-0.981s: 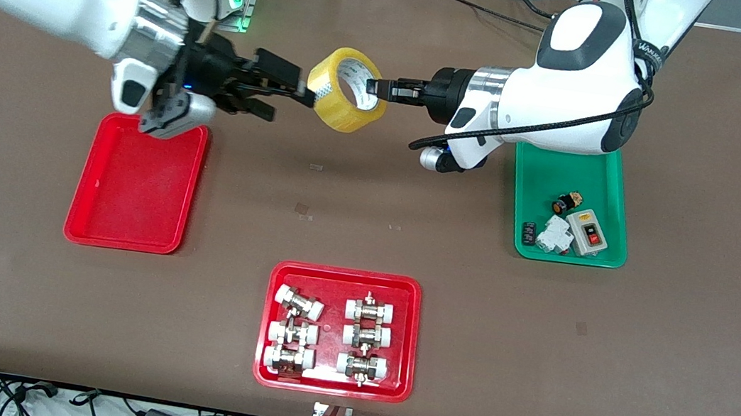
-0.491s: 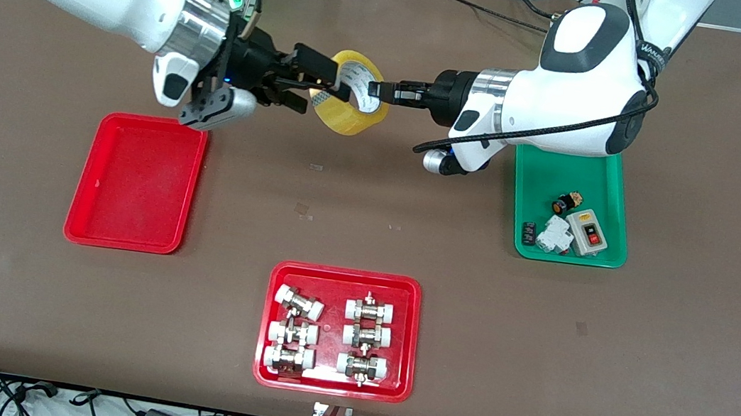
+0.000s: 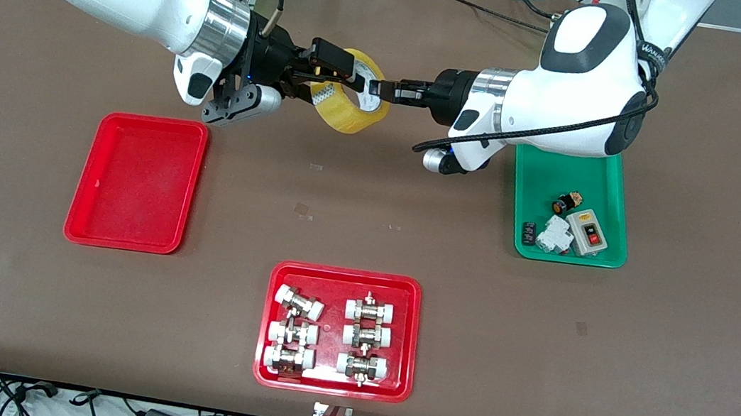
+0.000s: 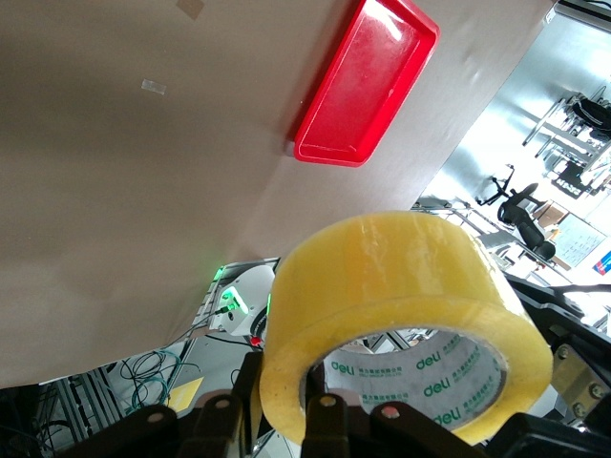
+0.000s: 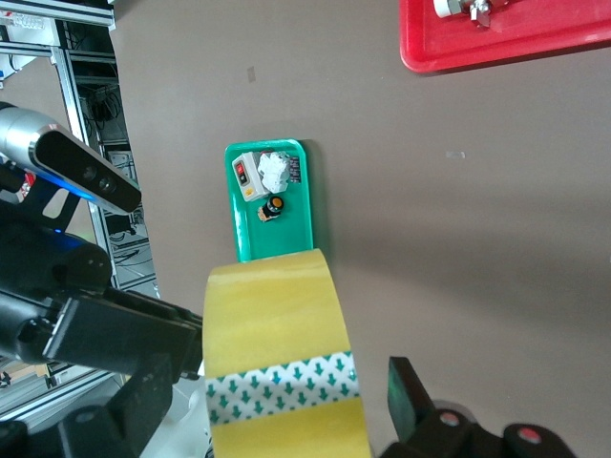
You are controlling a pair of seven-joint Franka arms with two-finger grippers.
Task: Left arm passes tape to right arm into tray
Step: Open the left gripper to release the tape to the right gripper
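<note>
Front view, left gripper point(image 3: 378, 87) pinching yellow packing tape roll point(image 3: 349, 109) mid-air over table point(image 3: 700, 208), right gripper point(image 3: 327, 72) fingers spread around its rim, plain red tray point(image 3: 137, 183) apart.

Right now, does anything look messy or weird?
Only the tape is up in the air, held by the left gripper, with the right gripper open around it for the handover. The trays sit neatly.

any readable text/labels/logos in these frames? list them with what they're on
"deli", printed repeatedly in green on the tape core, left wrist view.
Black cable sleeve on the left arm: white lettering, too small to read.
Switch box in the green tray: marks too small to read.
Green arrows on the tape's band, right wrist view: a sign, no words.
</note>
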